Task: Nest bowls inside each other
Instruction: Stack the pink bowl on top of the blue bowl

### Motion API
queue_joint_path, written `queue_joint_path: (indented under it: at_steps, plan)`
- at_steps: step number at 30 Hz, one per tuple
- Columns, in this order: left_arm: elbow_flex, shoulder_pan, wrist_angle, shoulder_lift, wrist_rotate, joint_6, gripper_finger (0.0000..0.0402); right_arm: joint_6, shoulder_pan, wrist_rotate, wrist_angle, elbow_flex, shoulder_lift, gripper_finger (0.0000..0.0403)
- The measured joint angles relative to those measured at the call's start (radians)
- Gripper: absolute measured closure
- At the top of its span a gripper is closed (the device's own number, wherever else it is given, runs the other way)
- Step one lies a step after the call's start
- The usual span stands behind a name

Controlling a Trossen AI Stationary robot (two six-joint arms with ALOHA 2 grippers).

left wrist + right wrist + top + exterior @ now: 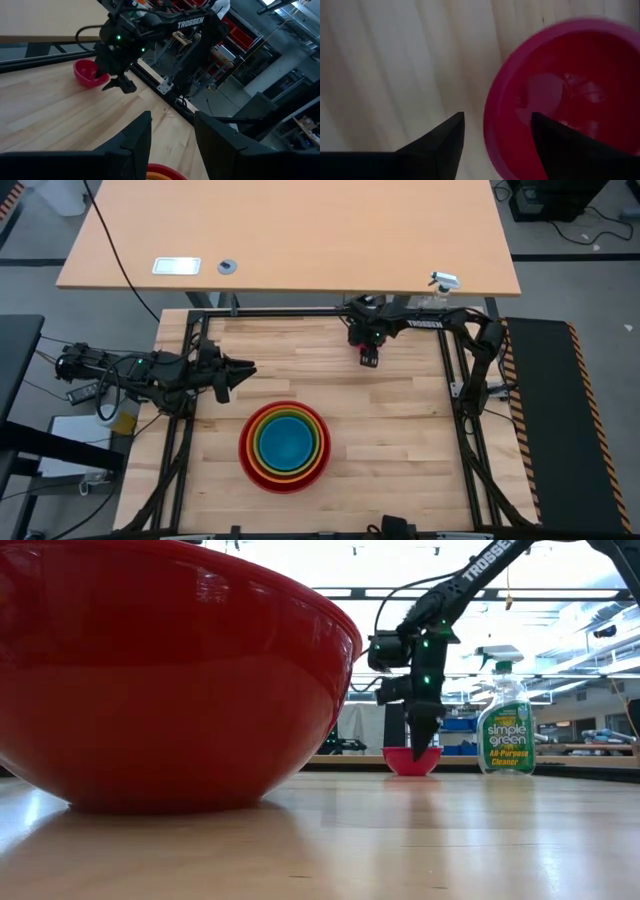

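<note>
A stack of nested bowls (284, 445), red outermost, then orange, lime green and blue, rests on its base near the table's middle front; its red wall (170, 680) fills the low view. A small magenta pink bowl (570, 100) (412, 762) (87, 72) sits upright on the wood at the far side. My right gripper (497, 116) (422, 745) (368, 360) points down over it, open. One finger is above the bowl's inside and the other is outside its rim (492, 130); no touch shows. My left gripper (172, 115) (240, 372) waits open at the left, above the table.
A green spray bottle (506, 725) (440, 285) stands at the far right, beside the pink bowl. Black frame rails (300, 312) run round the table. Bare wood (400, 430) lies between the stack and the pink bowl.
</note>
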Motion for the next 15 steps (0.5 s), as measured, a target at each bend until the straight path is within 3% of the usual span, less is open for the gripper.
queue_joint_path:
  at_steps: [7,15]
  plan:
    - [0.000,0.000,0.000,0.000,0.000,-0.005,0.0249,-0.037,0.020,0.063,0.070,-0.053,0.000,0.0235]
    - [0.000,0.000,0.000,0.000,0.002,-0.005,0.0249,-0.069,0.040,0.045,0.086,-0.055,0.000,0.0364]
